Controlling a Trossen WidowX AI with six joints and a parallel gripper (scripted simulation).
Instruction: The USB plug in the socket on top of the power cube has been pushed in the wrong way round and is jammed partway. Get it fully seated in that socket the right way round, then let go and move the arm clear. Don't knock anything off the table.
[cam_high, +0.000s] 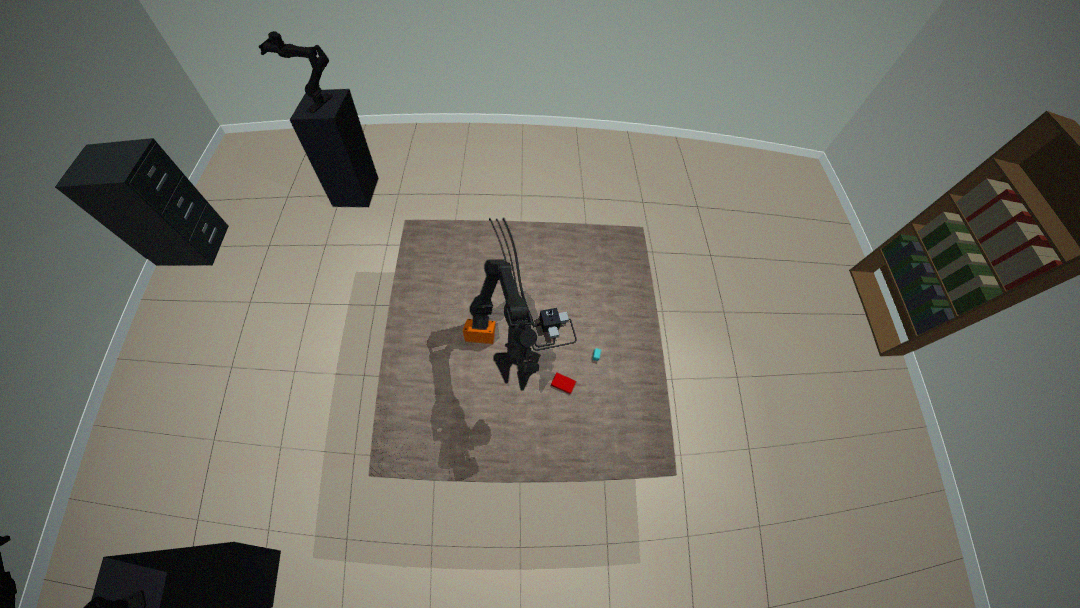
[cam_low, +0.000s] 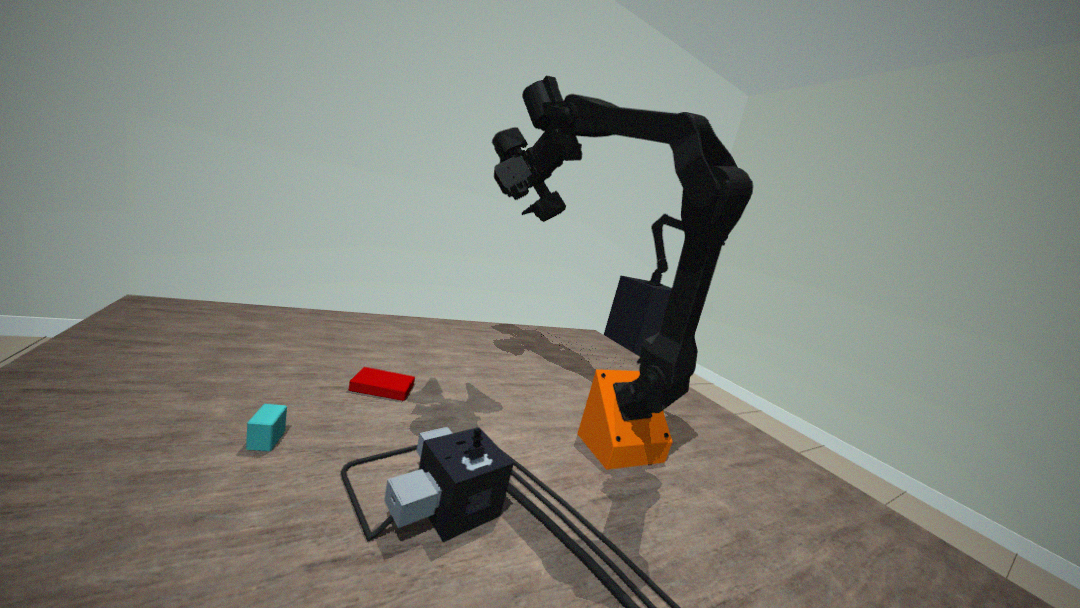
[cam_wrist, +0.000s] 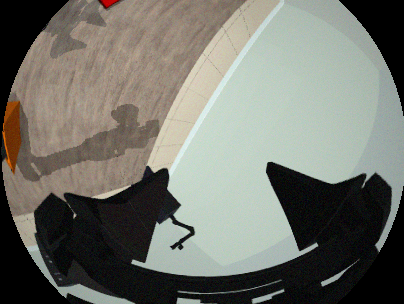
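Observation:
The black power cube (cam_high: 549, 318) (cam_low: 457, 509) stands on the table. The black USB plug (cam_low: 476, 443) stands upright from the pale-rimmed socket on its top. Its lower part is hidden in the socket, and I cannot tell how deep it sits or which way round it is. My gripper (cam_high: 514, 383) (cam_low: 522, 201) (cam_wrist: 218, 170) is open and empty. It hangs high above the table, well away from the cube and plug. Neither the cube nor the plug shows in the wrist view.
Grey adapters (cam_high: 563, 316) (cam_low: 412, 496) are on the cube's sides, with a looped black cable beside them. Several dark cables trail from the cube. A red block (cam_high: 563, 382) (cam_low: 381, 385) and a cyan block (cam_high: 597, 353) (cam_low: 264, 432) lie nearby. The orange arm base (cam_high: 479, 333) (cam_low: 600, 426) stands beyond the cables.

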